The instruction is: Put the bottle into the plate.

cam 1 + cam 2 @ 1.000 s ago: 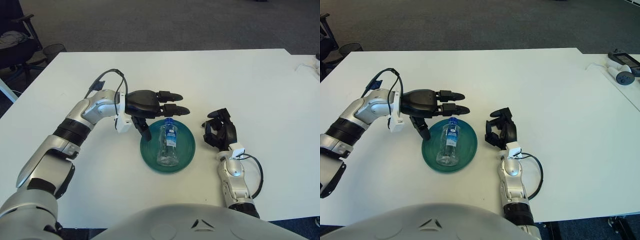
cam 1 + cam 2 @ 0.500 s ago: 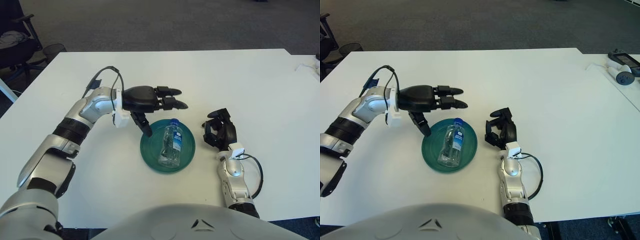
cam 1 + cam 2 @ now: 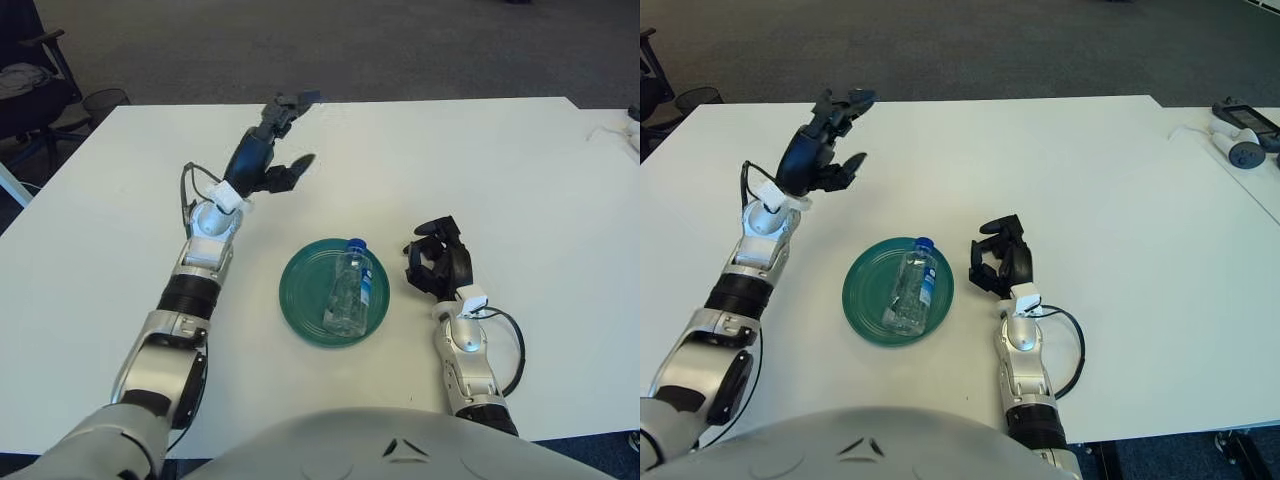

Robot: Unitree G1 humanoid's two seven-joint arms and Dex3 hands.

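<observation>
Nearest, cut off by the bottom edge of both views: a curved grey body shell (image 3: 330, 450). Just beyond, on the white table (image 3: 480, 160), the right hand (image 3: 436, 258) rests to the right of the green plate (image 3: 300, 290), apart from it, with black fingers curled inward and nothing between them. On the plate lies the clear bottle (image 3: 349, 294), on its side, blue cap (image 3: 354, 243) toward the far rim, label facing right; contents hard to make out.

Farther back and to the left, the left hand (image 3: 267, 150) is raised well clear of the plate, forearm stretched away over the table, fingers spread loosely, grasping nothing.

Only in the right eye view: small devices (image 3: 1238, 135) at the far right table edge, too small to identify. In both views: a dark chair (image 3: 30, 70) and a wire bin (image 3: 105, 100) beyond the far left corner, partly cut off.
</observation>
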